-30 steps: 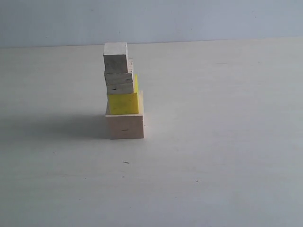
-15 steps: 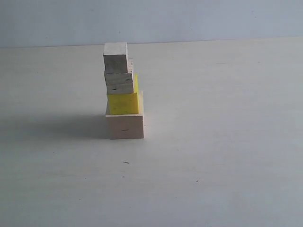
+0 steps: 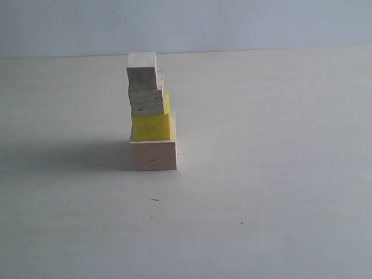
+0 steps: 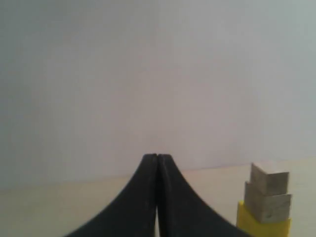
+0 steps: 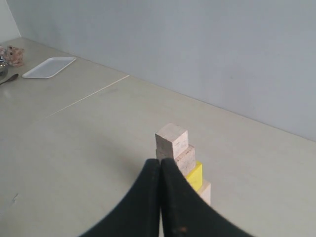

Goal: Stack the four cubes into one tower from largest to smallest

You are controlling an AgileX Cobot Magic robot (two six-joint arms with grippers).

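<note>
1. Four cubes (image 3: pixel 145 93) made up one tower (image 3: pixel 152 133), which stood on the bench (image 3: pixel 267 180) left of the middle in the exterior view, its shadow falling to the left.
2. One large pale cube (image 3: pixel 153 156) of bare wood formed the base and rested flat on the bench.
3. One yellow cube (image 3: pixel 151 127), bright and smooth-faced, sat on the base.
4. Two small pale wood cubes topped the column. The lower small cube (image 3: pixel 146 102) showed dark flecks and grain lines, and the top small cube (image 3: pixel 142 71) was a little narrower.
5. The left edges of the four lined up roughly, so the steps showed on the right side. The top cube hung slightly over to the left.
6. All four had square faces and sharp edges. The bench was a pale, matt, nearly bare surface, and a plain grey-blue wall (image 3: pixel 244 23) rose behind it.
7. One left gripper (image 4: pixel 157 156) showed two black, curved fingers. Its jaws were pressed together with nothing between them, and it pointed level toward the wall, with the tower off to one side.
8. One right gripper (image 5: pixel 160 160) had its jaws closed tip to tip, also empty. It looked down at the bench from above, and the tower stood beyond its tips.
9. One white tray (image 5: pixel 49 67) lay far off on the bench in the right wrist view.
</note>
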